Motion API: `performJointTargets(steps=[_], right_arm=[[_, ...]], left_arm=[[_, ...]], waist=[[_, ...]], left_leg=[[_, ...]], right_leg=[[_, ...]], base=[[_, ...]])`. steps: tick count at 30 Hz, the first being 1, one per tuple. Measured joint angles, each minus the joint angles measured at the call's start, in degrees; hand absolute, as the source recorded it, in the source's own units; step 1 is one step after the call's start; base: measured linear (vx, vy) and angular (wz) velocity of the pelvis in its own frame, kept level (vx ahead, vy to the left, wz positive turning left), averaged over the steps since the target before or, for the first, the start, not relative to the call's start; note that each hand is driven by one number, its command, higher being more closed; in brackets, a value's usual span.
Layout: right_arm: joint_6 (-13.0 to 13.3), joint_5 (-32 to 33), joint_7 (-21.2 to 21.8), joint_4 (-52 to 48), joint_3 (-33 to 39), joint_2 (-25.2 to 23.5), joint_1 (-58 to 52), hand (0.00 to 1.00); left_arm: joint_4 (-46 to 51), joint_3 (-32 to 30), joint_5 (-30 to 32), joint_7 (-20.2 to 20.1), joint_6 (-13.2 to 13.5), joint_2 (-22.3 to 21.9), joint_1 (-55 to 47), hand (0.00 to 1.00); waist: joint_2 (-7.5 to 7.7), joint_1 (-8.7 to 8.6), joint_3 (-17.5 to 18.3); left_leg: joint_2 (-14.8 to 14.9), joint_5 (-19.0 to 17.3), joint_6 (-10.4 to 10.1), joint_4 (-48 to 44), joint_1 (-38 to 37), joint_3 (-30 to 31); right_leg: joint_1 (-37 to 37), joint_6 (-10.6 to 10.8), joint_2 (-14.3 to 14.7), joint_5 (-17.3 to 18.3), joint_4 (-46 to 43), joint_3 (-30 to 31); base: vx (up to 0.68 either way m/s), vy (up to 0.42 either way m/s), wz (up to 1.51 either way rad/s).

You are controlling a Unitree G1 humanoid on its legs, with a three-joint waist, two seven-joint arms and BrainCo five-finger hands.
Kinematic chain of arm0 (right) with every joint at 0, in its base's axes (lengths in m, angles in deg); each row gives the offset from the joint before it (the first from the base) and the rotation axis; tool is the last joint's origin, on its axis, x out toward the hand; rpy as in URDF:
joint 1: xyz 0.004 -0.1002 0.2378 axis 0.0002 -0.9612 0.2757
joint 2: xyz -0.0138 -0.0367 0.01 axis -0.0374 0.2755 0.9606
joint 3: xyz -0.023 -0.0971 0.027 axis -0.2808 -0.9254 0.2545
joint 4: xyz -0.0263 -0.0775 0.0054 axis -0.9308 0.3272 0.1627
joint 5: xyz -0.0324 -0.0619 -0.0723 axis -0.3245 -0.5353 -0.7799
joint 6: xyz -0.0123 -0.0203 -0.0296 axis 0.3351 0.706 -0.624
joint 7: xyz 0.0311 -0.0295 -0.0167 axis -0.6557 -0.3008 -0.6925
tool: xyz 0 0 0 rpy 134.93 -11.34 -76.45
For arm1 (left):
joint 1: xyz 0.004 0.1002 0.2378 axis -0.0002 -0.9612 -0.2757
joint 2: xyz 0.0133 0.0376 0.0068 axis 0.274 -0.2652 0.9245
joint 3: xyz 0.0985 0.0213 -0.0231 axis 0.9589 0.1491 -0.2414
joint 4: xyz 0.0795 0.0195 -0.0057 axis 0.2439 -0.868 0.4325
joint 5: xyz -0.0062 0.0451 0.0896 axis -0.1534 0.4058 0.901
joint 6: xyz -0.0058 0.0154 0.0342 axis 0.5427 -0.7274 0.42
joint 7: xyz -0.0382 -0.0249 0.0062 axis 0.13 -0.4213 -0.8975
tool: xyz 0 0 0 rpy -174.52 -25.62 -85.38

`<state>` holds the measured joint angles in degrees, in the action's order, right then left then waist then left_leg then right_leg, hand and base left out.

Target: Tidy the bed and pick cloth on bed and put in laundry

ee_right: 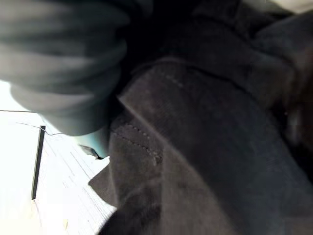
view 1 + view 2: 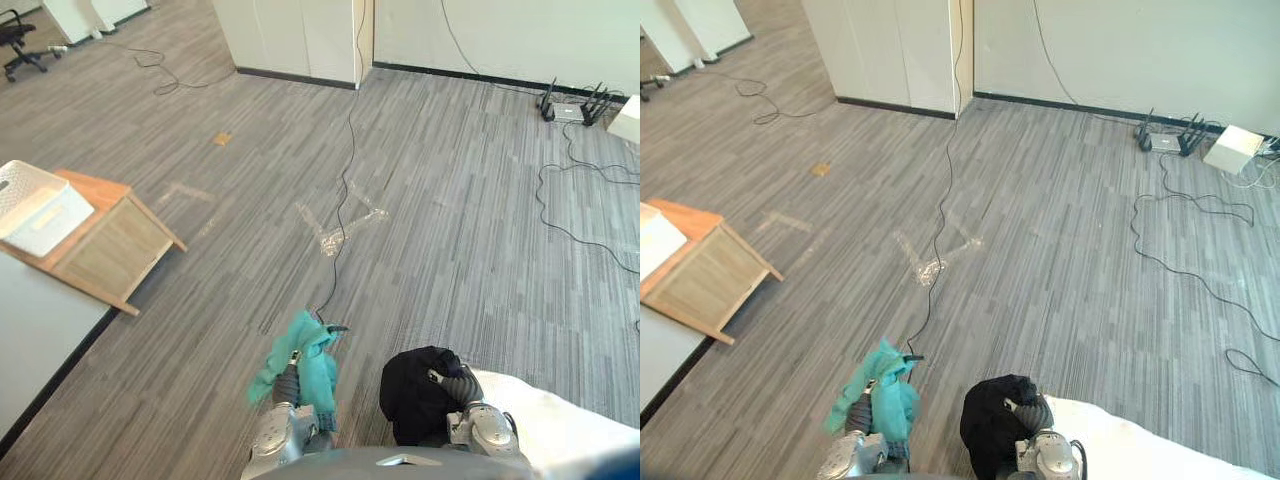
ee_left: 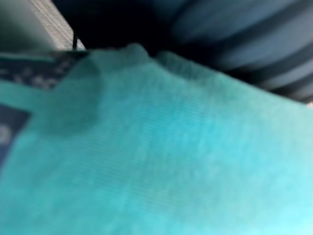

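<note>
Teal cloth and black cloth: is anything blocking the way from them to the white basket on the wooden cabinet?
Nothing visible does. Between the teal cloth, the black cloth and the white basket on the wooden cabinet lies only grey carpet.

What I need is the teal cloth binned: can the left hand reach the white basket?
Probably not: nothing intervenes, but open floor separates the left hand and its teal cloth from the white basket on the wooden table.
</note>
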<state>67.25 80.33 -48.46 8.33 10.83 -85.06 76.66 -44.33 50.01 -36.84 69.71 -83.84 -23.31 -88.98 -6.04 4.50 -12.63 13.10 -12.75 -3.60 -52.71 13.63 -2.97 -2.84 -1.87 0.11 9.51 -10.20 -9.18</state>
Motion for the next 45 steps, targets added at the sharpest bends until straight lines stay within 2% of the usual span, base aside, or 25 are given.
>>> performJointTargets(steps=[2,3,5,6,7,8,9,10,11,12,13,14,15,16,18,22,23,25,28,29,31,36,39,41,45], right_arm=[[-0.32,-0.01,0.1,-0.23,-0.89,0.09,-0.06,1.0],[-0.43,-0.01,0.09,-0.11,-0.8,0.1,0.15,1.0],[-0.96,0.0,0.23,-0.82,-1.37,-1.78,-1.0,1.0],[-0.76,0.0,0.14,-1.7,-0.99,-2.52,-1.02,1.0],[-0.79,-0.03,0.0,-1.51,-0.45,-2.76,0.04,1.0],[-0.74,-0.06,-0.19,-1.79,-0.02,-2.16,-0.21,1.0],[-0.54,-0.05,-0.36,-1.73,0.39,-1.27,-0.28,1.0],[-0.55,-0.11,-0.43,-0.15,0.49,-1.7,0.03,1.0],[-0.55,-0.27,-0.42,0.29,0.48,-1.86,-0.02,1.0],[-0.56,-1.16,-0.44,1.15,0.68,-1.81,0.03,1.0],[-0.57,-2.07,-0.43,1.76,0.75,-2.11,-0.04,1.0],[-0.57,-2.25,-0.35,1.84,0.52,-2.45,-0.13,1.0],[-0.59,-2.25,-0.2,1.85,0.68,-3.34,-0.71,1.0],[-0.6,-2.25,-0.2,1.8,0.81,-3.62,-1.94,1.0],[-0.52,-2.25,-0.2,0.49,1.4,-3.58,-2.45,1.0],[-0.11,-2.19,-0.25,-0.43,2.9,-3.25,-2.33,1.0],[-0.09,-2.15,-0.28,-0.36,3.03,-3.15,-2.26,1.0],[-0.09,-2.14,-0.32,-0.36,3.04,-3.53,-2.06,1.0],[-0.23,-2.14,-0.3,-0.3,3.14,-3.52,-1.89,1.0],[-0.26,-2.17,-0.25,-0.24,3.5,-3.21,-1.41,1.0],[-0.29,-2.2,-0.27,-0.41,4.97,-3.21,-1.08,1.0],[-0.37,-2.22,0.09,-0.73,4.63,-3.52,-1.46,1.0],[-0.3,-2.16,-0.03,-1.04,2.4,-3.71,-2.78,1.0],[-0.33,-2.16,-0.23,-0.94,2.12,-2.96,-2.63,1.0],[-0.84,-2.18,-0.34,-0.28,1.98,-2.34,-2.68,1.0]], left_arm=[[1.01,0.37,-0.83,-0.03,-0.21,-0.24,-0.13,1.0],[1.56,0.88,-0.92,-0.14,-0.22,-0.29,-0.42,1.0],[2.15,-0.38,-1.21,0.05,-0.4,0.65,0.35,1.0],[3.6,-1.32,-1.19,-0.09,-0.27,0.85,0.53,1.0],[4.81,-1.89,-1.17,-0.31,-0.13,-0.05,0.5,1.0],[4.7,-1.19,-1.24,-0.26,-0.34,-0.5,-0.12,1.0],[5.33,-0.14,-1.15,-0.83,-0.56,-0.34,-1.31,1.0],[5.41,-1.0,-1.19,-0.91,-1.02,0.07,-1.62,1.0],[5.37,-1.38,-1.18,-0.89,-1.23,-0.27,-1.68,1.0],[5.42,-1.44,-1.18,-0.86,-1.14,-0.25,-2.14,1.0],[5.41,-1.21,-1.18,-0.85,-1.37,-0.06,-2.5,1.0],[5.4,-1.14,-1.18,-0.84,-1.56,0.46,-2.58,1.0],[5.37,-0.57,-1.19,-0.81,-1.92,1.77,-2.64,1.0],[5.39,0.21,-1.18,-0.82,-1.97,2.39,-2.93,1.0],[5.62,0.44,-1.14,-0.8,-1.96,2.42,-3.55,1.0],[5.22,0.87,-0.7,-0.85,-1.96,2.31,-2.39,1.0],[5.13,0.68,-0.65,-0.83,-1.91,2.35,-2.22,1.0],[5.08,0.05,-0.63,-0.82,-1.87,2.56,-2.88,1.0],[4.11,-0.21,-0.44,-0.83,-1.93,3.31,-3.62,1.0],[2.28,-0.18,0.07,-0.83,-2.26,2.33,-2.91,1.0],[2.09,0.54,0.62,-1.27,-2.5,0.21,-2.26,1.0],[0.29,1.04,0.37,-1.2,-1.88,-0.58,-0.01,1.0],[0.27,1.32,-0.63,-1.25,-1.89,0.0,-0.2,1.0],[0.01,2.77,-1.12,-1.3,-1.92,0.12,-0.78,1.0],[0.77,3.93,-2.0,-1.35,-1.91,0.1,-0.95,1.0]], waist=[[-0.48,1.22,-0.47],[-0.66,1.62,-1.0],[4.32,1.57,-0.03],[5.87,1.36,-0.24],[5.76,1.51,-1.23],[4.69,1.5,-0.7],[3.47,1.5,-0.23],[5.93,1.66,-0.11],[6.07,1.7,-0.15],[5.98,2.03,-0.03],[6.55,1.95,0.21],[6.97,1.57,0.24],[7.39,0.89,0.26],[7.35,-0.11,0.33],[6.76,-1.4,0.64],[6.06,-2.47,0.75],[5.35,-2.45,0.92],[5.25,-2.12,1.04],[5.74,-1.88,1.54],[3.86,-1.65,1.47],[2.54,-2.88,1.74],[1.18,-4.05,3.21],[1.02,-3.51,3.0],[0.75,-2.86,2.5],[1.04,-1.67,2.16]], left_leg=[[-2.29,-0.93,-0.66,14.34,2.72,-1.69],[-2.8,0.54,1.88,22.01,1.57,-3.45],[-7.35,3.01,0.95,28.78,-1.82,-6.92],[-6.33,3.7,-2.32,23.09,0.84,-12.6],[-4.63,1.76,-0.31,17.59,5.52,-18.22],[-4.92,2.3,1.35,23.53,4.9,-19.88],[-5.02,4.07,8.07,27.08,4.52,-20.28],[-8.61,1.51,8.99,27.22,1.95,-20.73],[-9.53,1.03,9.13,27.96,0.6,-20.49],[-10.8,0.35,8.79,29.58,-1.88,-19.82],[-12.25,-0.29,9.03,31.26,-4.41,-18.31],[-13.04,-0.42,9.42,32.13,-5.78,-17.05],[-14.28,-0.58,10.28,33.68,-8.85,-13.77],[-15.07,-0.59,10.37,35.82,-12.67,-10.39],[-15.08,-0.35,10.06,39.36,-17.43,-5.47],[-12.63,-0.44,9.04,41.65,-21.89,2.34],[-10.83,-1.02,6.92,41.85,-22.96,3.27],[-7.7,-3.59,2.59,43.24,-26.14,3.78],[-4.95,-6.99,-1.28,44.89,-30.03,5.62],[-2.9,-7.12,-1.76,44.67,-30.06,6.29],[-1.22,-1.74,-2.03,44.0,-29.79,7.08],[3.63,3.52,-1.98,30.55,-24.02,10.1],[7.57,15.77,-1.79,12.25,-15.82,5.94],[6.6,7.34,-1.85,-2.63,-9.78,3.79],[1.0,-1.35,-2.27,-2.47,-2.78,-2.43]], right_leg=[[-1.14,2.93,-0.86,2.69,-1.65,1.2],[-1.59,4.71,-0.9,4.46,-3.86,2.1],[-1.87,5.63,-3.86,4.68,-1.91,3.17],[-4.86,4.39,-4.78,2.66,3.03,1.68],[-7.87,5.03,-5.47,2.25,6.08,0.89],[-8.84,5.19,-5.12,2.44,6.71,0.01],[-10.53,5.58,-4.29,3.78,7.18,-0.48],[-11.23,7.58,-7.68,7.19,1.73,-0.48],[-9.69,8.55,-8.69,7.83,-3.49,-0.36],[-5.06,10.72,-10.27,6.85,-16.71,0.6],[0.04,15.92,-11.8,1.6,-30.11,1.89],[2.04,16.65,-12.41,-0.56,-35.01,2.22],[4.27,15.42,-13.69,-0.98,-43.19,0.69],[5.45,11.8,-14.99,0.84,-48.0,-3.22],[8.31,7.65,-14.92,3.42,-48.42,-6.19],[15.45,6.69,-11.53,5.52,-30.96,-5.23],[16.81,7.21,-9.74,3.83,-20.87,-3.38],[18.69,7.53,-9.02,-5.5,-2.92,-0.54],[19.57,7.52,-9.54,-18.02,1.63,-0.43],[20.27,5.96,-7.76,-15.7,-1.48,-1.45],[21.3,3.38,-7.04,-8.33,-9.55,-3.11],[17.9,0.57,-3.89,-2.35,-12.19,-8.42],[9.84,-0.22,0.15,-1.56,-4.58,-9.8],[4.56,-2.39,1.8,-0.72,-1.11,-9.05],[-2.45,-2.99,1.79,-0.17,2.96,-8.2]], base=[[0.34,0.223,-0.49],[0.35,0.223,-0.2],[0.35,0.128,0.31],[0.41,0.152,0.55],[0.3,0.125,0.58],[0.29,0.148,0.32],[0.37,0.147,0.46],[0.4,0.16,0.46],[0.49,0.198,0.53],[0.43,0.16,0.47],[0.44,0.15,0.55],[0.47,0.103,0.95],[0.51,0.048,1.28],[0.52,0.027,1.34],[0.46,-0.028,1.3],[0.53,-0.221,1.44],[0.45,-0.305,1.05],[0.53,-0.409,0.91],[0.49,-0.476,0.49],[0.46,-0.461,0.23],[0.57,-0.528,0.39],[0.32,-0.285,0.37],[0.3,-0.222,0.09],[0.34,-0.166,-0.15],[0.31,-0.037,-0.15]])
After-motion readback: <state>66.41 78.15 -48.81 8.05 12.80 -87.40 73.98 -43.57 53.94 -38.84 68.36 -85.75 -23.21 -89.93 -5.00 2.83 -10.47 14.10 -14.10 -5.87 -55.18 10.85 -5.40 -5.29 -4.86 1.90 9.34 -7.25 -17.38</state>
